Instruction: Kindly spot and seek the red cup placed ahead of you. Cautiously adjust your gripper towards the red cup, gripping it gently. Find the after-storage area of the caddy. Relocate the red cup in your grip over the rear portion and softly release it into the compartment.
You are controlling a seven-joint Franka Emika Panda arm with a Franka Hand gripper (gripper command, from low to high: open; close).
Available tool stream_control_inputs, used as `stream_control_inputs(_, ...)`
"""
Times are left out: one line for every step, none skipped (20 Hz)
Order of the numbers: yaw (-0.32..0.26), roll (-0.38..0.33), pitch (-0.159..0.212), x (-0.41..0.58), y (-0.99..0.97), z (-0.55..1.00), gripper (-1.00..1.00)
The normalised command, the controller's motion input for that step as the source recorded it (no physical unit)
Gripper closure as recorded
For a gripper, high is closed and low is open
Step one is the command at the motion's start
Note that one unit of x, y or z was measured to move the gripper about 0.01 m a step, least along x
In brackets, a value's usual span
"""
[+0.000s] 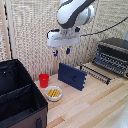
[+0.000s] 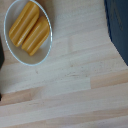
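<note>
The white blocky end effector (image 1: 61,52) is hanging high above the wooden tabletop (image 1: 90,102), its blue-tipped fingers parted and holding nothing, while the small red plastic cup (image 1: 44,80) is standing upright well below it, toward the exterior view's left, beside the black soft-sided caddy (image 1: 19,95).

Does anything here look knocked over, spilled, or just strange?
Nothing is spilled or toppled. The red cup stands upright beside the caddy. Only the dark blue book looks odd: it stands tilted on its edge rather than lying flat. The tool hangs empty above.
</note>
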Motion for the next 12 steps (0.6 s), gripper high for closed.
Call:
stream_control_inputs(0.031,0.000,0.000,0.217,0.00,-0.11,-1.00)
stream_control_inputs(0.007,-0.029,0.137,0.771,0.27,-0.18,-1.00)
stream_control_inputs(0.007,-0.029,0.137,0.771,0.27,-0.18,-1.00)
stream_control_inputs(0.009,-0.028,0.145,0.771,0.27,-0.19,-1.00)
stream_control_inputs(0.012,-0.041,0.152,0.729,0.30,-0.22,-1.00)
stream_control_inputs(0.014,-0.060,0.166,0.700,0.33,-0.23,-1.00)
stream_control_inputs(0.013,-0.072,0.172,0.697,0.37,-0.21,-1.00)
stream_control_inputs(0.014,-0.065,0.176,0.703,0.35,-0.21,-1.00)
stream_control_inputs(0.015,-0.062,0.176,0.689,0.33,-0.21,-1.00)
stream_control_inputs(0.017,-0.061,0.171,0.671,0.31,-0.19,-1.00)
stream_control_inputs(0.016,-0.057,0.168,0.654,0.30,-0.19,-1.00)
stream_control_inputs(0.018,-0.050,0.175,0.640,0.26,-0.19,-1.00)
